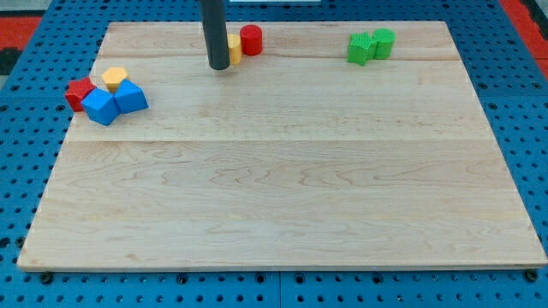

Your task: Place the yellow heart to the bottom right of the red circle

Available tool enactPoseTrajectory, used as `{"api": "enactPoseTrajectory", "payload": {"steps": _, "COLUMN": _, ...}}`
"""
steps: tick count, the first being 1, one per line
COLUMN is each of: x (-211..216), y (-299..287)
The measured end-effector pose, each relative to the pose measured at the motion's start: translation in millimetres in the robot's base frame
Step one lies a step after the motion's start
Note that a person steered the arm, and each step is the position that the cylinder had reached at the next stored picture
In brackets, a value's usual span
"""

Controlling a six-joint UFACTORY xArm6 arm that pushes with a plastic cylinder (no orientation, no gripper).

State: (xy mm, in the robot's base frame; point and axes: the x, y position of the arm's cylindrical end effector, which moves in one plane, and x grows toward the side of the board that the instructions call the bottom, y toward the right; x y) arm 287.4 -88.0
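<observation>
The red circle (251, 39) stands near the view's top edge of the wooden board, left of centre. The yellow heart (234, 48) touches its left side and is partly hidden behind my rod. My tip (218, 66) rests on the board just left of and slightly below the yellow heart, right beside it.
At the view's left sit a red block (79, 92), a yellow block (115, 79) and two blue blocks (100, 107) (131, 96) in a tight cluster. Two green blocks (361, 48) (384, 42) stand together at the top right. The wooden board (282, 188) lies on a blue pegboard.
</observation>
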Motion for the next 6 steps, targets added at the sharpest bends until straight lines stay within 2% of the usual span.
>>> {"api": "enactPoseTrajectory", "payload": {"steps": 2, "x": -39.7, "y": 1.2}}
{"api": "enactPoseTrajectory", "payload": {"steps": 3, "x": -63.6, "y": -23.0}}
{"api": "enactPoseTrajectory", "payload": {"steps": 4, "x": -78.0, "y": -21.6}}
{"api": "enactPoseTrajectory", "payload": {"steps": 6, "x": -61.4, "y": 33.3}}
